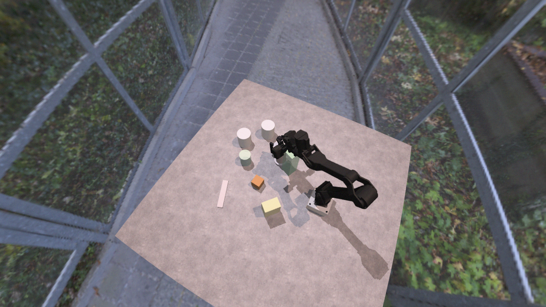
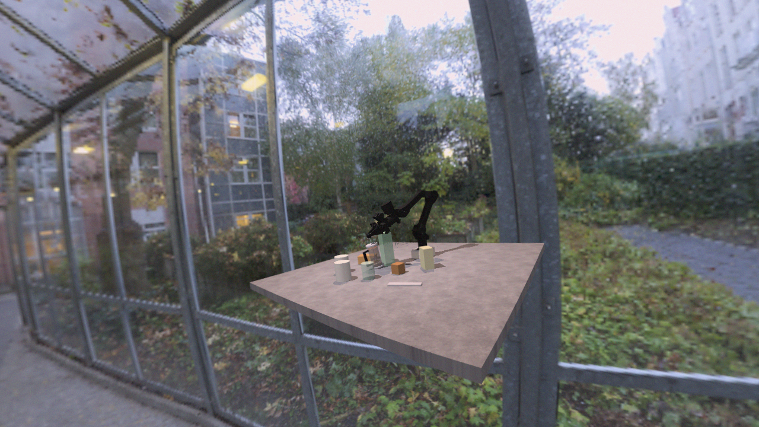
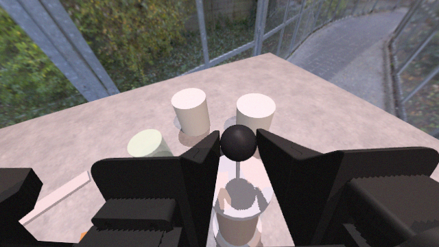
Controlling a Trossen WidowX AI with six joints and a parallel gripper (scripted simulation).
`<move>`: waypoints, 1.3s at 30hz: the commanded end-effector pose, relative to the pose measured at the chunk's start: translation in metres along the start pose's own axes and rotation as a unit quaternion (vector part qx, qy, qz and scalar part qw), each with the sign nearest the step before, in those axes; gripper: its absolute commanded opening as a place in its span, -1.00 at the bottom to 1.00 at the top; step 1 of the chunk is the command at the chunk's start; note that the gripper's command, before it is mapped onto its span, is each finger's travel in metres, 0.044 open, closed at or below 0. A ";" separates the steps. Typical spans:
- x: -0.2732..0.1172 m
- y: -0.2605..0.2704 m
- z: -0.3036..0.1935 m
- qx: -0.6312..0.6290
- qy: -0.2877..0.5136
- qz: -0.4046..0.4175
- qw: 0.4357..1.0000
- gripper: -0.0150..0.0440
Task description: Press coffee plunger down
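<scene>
A grey-brown table [image 2: 434, 313] stands in a glazed metal-framed walkway [image 2: 517, 132] with paved floor [image 1: 267, 41], greenery outside

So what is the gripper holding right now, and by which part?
The gripper is shut on the coffee plunger, clamping its black ball knob from both sides, above the press.
</scene>
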State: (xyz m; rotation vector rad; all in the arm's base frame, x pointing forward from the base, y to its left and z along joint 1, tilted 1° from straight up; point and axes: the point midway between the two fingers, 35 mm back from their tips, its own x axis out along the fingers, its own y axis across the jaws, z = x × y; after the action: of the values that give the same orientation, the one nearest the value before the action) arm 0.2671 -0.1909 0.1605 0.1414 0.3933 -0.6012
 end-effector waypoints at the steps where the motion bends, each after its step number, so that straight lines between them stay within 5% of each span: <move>1: 0.009 0.000 -0.025 0.002 0.042 0.000 0.999 -0.10; 39: 0.015 0.000 -0.022 0.002 0.042 0.000 0.999 -0.10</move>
State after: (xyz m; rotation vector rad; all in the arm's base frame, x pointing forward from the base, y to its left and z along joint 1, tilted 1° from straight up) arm 0.2732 -0.1952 0.1604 0.1416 0.3933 -0.6011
